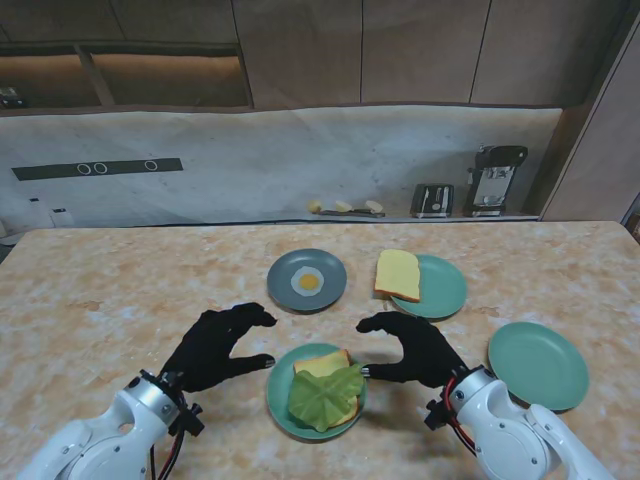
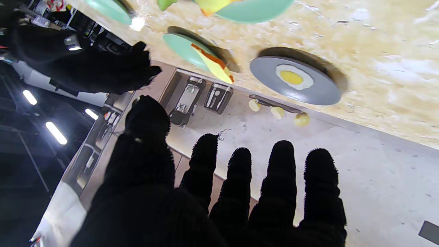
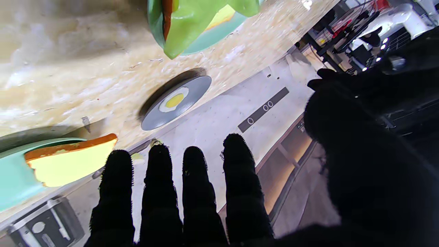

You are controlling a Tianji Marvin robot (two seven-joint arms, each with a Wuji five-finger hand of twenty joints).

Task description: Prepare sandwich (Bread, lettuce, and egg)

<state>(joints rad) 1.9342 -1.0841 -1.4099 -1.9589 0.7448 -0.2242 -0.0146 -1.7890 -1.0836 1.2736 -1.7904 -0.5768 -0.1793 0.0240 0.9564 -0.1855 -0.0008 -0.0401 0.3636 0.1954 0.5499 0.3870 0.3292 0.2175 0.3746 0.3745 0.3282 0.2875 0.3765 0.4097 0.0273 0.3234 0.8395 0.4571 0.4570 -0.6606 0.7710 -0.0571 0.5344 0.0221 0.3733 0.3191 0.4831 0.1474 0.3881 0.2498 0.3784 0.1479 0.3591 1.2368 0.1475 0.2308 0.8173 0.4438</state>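
Now | left hand [image 1: 215,345] fingers spread, empty | right hand [image 1: 415,348] fingers spread, empty

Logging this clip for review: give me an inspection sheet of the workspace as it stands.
Surface: marbled beige table, no spills seen.
Job's things: near green plate holds bread slice under lettuce; fried egg on grey plate; second bread slice on far green plate.
Clutter: empty green plate at right.
Hands: left hand and right hand open, flanking the near plate.
Cables: red and black wires at right wrist.
Surroundings: toaster, coffee machine on back counter.
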